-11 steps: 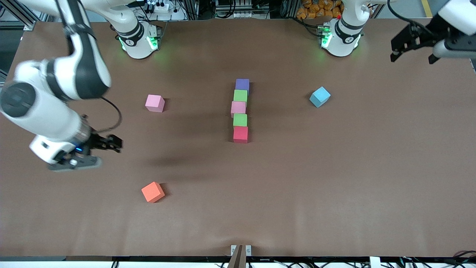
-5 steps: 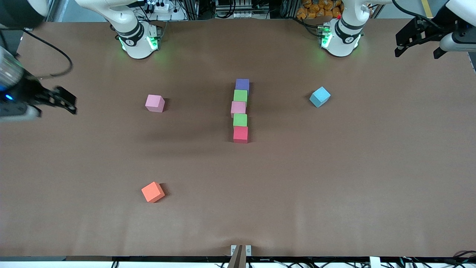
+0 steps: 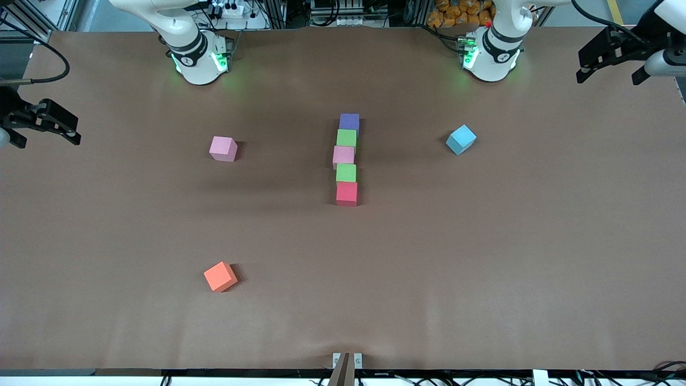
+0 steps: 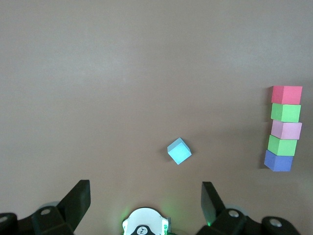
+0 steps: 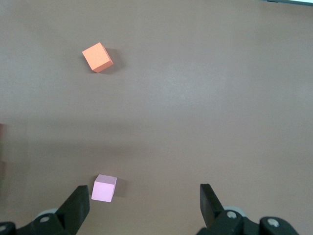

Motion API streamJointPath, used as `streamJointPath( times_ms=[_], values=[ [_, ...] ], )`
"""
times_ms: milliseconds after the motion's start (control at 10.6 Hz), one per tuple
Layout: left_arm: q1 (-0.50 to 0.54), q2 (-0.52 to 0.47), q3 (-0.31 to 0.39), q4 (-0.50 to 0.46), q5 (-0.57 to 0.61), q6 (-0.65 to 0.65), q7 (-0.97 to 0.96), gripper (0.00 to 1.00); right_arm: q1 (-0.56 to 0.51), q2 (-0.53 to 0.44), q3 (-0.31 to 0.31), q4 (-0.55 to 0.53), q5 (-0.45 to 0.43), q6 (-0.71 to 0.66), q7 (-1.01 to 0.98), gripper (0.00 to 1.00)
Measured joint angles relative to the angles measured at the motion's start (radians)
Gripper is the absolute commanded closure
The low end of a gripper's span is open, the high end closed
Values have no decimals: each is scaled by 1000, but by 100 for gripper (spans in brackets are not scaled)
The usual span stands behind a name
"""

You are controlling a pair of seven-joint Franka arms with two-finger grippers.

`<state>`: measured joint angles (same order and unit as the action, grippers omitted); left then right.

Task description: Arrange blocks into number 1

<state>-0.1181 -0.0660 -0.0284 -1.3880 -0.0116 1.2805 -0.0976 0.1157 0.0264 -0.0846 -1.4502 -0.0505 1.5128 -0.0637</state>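
Note:
Five blocks stand in a straight touching column at the table's middle: purple [image 3: 349,121], green [image 3: 347,138], pink [image 3: 343,156], green [image 3: 346,172], red [image 3: 347,193]. The left wrist view shows that column too, from red [image 4: 286,94] to purple [image 4: 279,161]. Three blocks lie loose: pink [image 3: 223,148] [image 5: 104,188], orange [image 3: 220,276] [image 5: 97,57] and light blue [image 3: 461,139] [image 4: 179,151]. My right gripper [image 3: 72,128] [image 5: 144,205] hangs open and empty over the table's edge at the right arm's end. My left gripper [image 3: 608,79] [image 4: 145,198] is open and empty, high over the left arm's end.
The right arm's base [image 3: 195,53] and the left arm's base [image 3: 490,51] [image 4: 145,225] stand on the brown table [image 3: 482,268] along its robot-side edge. A small metal bracket [image 3: 347,362] sits at the table edge nearest the front camera.
My right arm has swung up and away from above the orange block's area to the table's edge at its own end. My left gripper has drifted slightly outward. No block has moved.

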Motion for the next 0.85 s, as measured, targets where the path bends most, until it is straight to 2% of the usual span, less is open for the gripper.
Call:
streamJointPath(
  times_ms=[853],
  values=[
    [-1, 41, 23, -1, 26, 63, -5, 0, 0, 0, 7, 0, 0, -2, -1, 0]
  ],
)
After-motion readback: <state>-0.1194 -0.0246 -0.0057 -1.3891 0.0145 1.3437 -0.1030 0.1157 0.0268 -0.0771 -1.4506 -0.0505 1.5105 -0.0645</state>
